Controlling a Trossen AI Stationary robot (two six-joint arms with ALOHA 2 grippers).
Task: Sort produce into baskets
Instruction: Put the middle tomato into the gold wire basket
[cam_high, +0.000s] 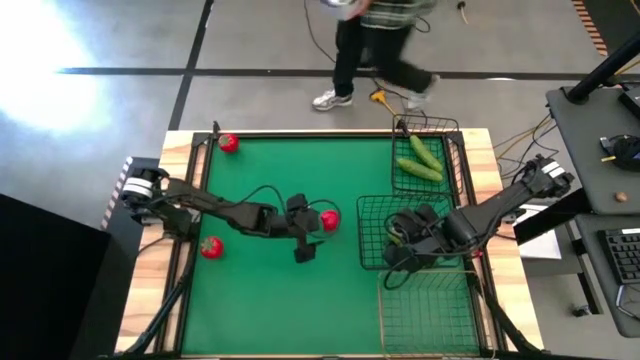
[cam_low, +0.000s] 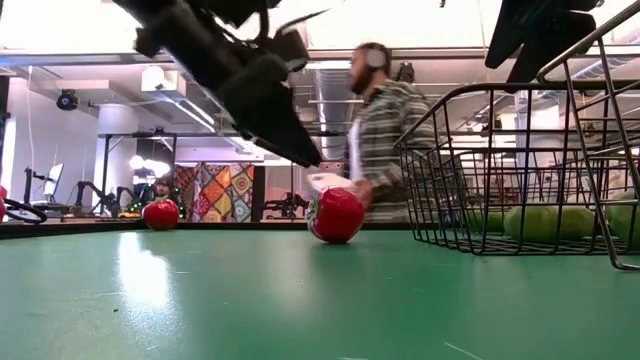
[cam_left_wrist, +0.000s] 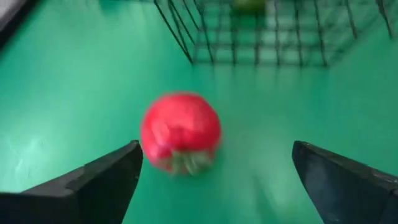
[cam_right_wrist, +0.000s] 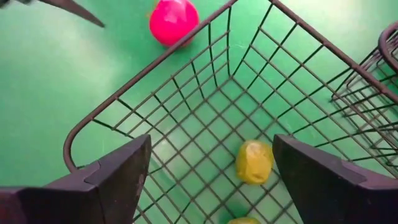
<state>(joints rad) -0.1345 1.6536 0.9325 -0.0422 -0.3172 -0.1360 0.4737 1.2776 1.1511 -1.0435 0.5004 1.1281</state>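
Observation:
A round red fruit (cam_high: 328, 220) with a green top lies on the green table; it also shows in the left wrist view (cam_left_wrist: 180, 130) and the low view (cam_low: 335, 214). My left gripper (cam_high: 312, 232) is open just to its left, its fingers (cam_left_wrist: 106, 180) on either side and short of it, touching nothing. My right gripper (cam_high: 398, 240) is open and empty above the larger dark wire basket (cam_high: 372, 232). In that basket lie yellow-green fruits (cam_right_wrist: 254, 162). Two green cucumbers (cam_high: 420, 160) lie in the narrow dark basket (cam_high: 455, 150). Two more red fruits (cam_high: 229, 143) (cam_high: 211, 247) rest on the table at the left.
A paler wire basket (cam_high: 430, 310) stands at the near right, beside the dark square one. A person (cam_high: 380, 40) walks past the table's far edge. Open green table lies between the left fruits and the baskets.

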